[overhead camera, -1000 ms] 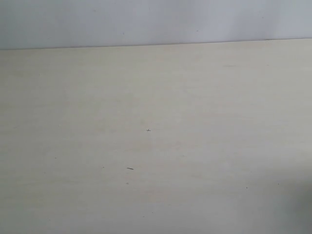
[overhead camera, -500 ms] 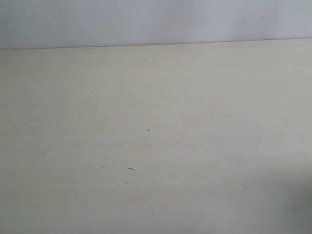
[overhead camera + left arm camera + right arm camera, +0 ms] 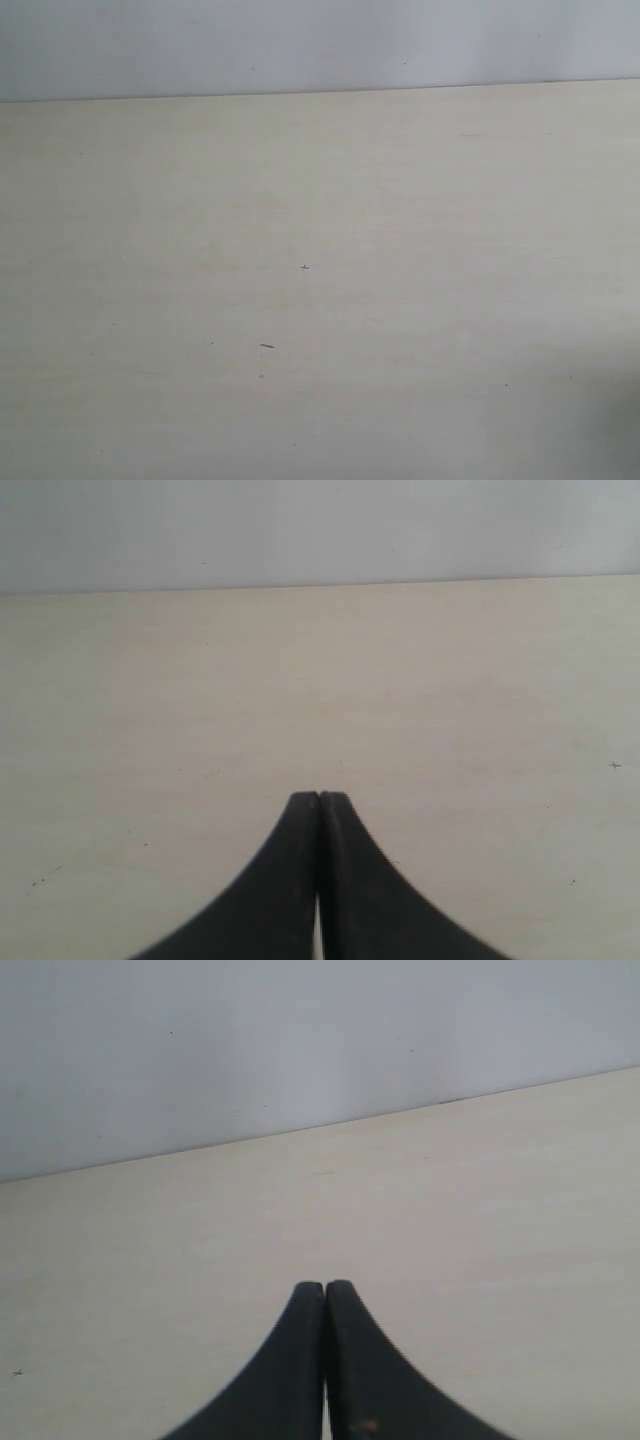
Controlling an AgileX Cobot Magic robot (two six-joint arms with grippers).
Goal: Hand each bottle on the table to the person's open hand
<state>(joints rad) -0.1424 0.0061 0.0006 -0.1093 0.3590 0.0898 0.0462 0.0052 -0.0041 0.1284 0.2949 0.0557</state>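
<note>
Worktop (image 3: 420, 220): pale beige, faintly grained — a few dark specks (image 3: 266, 346) are seen.
Wall (image 3: 300, 40): plain grey-white, behind.
Left fingers (image 3: 298, 870): pressed together.
Right fingers (image 3: 300, 1360): pressed together.

The left arm's fingers (image 3: 295, 852) and the right arm's fingers (image 3: 298, 1338) are each closed, black tips apparently touching.

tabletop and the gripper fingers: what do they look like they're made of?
The table looks like pale beige laminate or wood veneer, matte: faint horizontal grain, a few dark specks, no glare. On the left gripper and right gripper, the fingers look like black matte plastic or rubber: smooth, curved, no metallic shine.
</note>
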